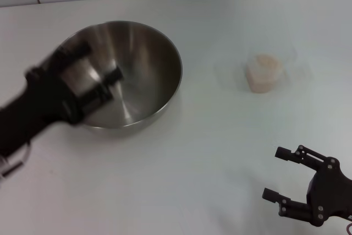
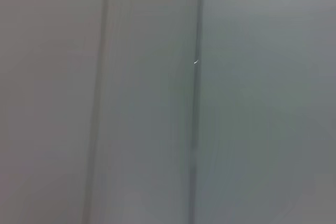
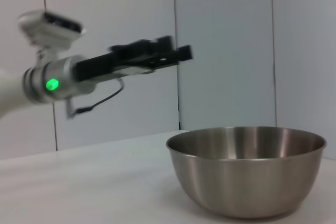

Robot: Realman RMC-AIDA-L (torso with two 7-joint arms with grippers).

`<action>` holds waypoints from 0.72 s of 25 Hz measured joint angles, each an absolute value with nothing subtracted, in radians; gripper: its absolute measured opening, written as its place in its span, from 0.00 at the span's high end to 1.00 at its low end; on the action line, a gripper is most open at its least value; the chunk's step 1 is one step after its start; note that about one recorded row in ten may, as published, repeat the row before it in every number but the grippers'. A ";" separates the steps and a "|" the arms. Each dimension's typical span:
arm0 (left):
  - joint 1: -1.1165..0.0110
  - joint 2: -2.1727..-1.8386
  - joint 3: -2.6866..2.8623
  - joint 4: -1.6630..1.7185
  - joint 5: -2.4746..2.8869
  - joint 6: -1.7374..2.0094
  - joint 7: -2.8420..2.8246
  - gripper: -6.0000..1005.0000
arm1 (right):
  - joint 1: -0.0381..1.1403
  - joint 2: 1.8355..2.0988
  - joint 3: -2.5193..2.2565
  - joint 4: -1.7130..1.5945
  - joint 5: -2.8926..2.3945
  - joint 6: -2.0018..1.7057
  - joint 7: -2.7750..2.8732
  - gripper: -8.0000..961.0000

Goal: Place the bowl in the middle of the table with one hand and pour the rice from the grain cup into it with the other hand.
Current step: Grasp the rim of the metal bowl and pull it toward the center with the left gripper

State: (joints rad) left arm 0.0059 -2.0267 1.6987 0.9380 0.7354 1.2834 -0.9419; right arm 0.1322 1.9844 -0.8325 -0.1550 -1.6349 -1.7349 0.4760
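The steel bowl (image 1: pixel 144 64) stands on the white table (image 1: pixel 192 152), left of the middle; it also shows in the right wrist view (image 3: pixel 247 174). My left gripper (image 1: pixel 98 65) hovers above the bowl's near-left rim, blurred, fingers apart and holding nothing; the right wrist view shows it (image 3: pixel 176 53) raised well above the bowl. The clear grain cup (image 1: pixel 264 73) with pale rice (image 1: pixel 266 64) in it stands to the bowl's right. My right gripper (image 1: pixel 275 173) is open and empty near the table's front right, well short of the cup.
A pale panelled wall (image 3: pixel 226 40) runs behind the table's far edge. The left wrist view shows only blurred grey wall panels (image 2: pixel 157 98). Bare tabletop lies between the bowl and the cup.
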 joint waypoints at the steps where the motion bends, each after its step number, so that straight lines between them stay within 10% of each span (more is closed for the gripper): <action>1: 0.043 -2.016 1.655 1.120 0.847 1.129 -1.115 0.19 | 0.132 1.984 -0.832 -0.155 -1.635 -1.735 0.477 0.17; 9: 0.008 -2.023 1.419 1.479 1.459 0.939 -1.882 0.22 | 0.131 1.986 -0.831 -0.170 -1.635 -1.735 0.498 0.17; 18: -0.364 -2.061 1.223 1.319 2.279 1.077 -2.498 0.25 | 0.130 1.987 -0.831 -0.170 -1.635 -1.736 0.499 0.17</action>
State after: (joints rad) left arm -0.3636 -2.0610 1.2233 1.3187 2.2795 1.0767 -2.4983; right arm 0.1297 1.9867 -0.8314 -0.1703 -1.6350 -1.7355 0.4985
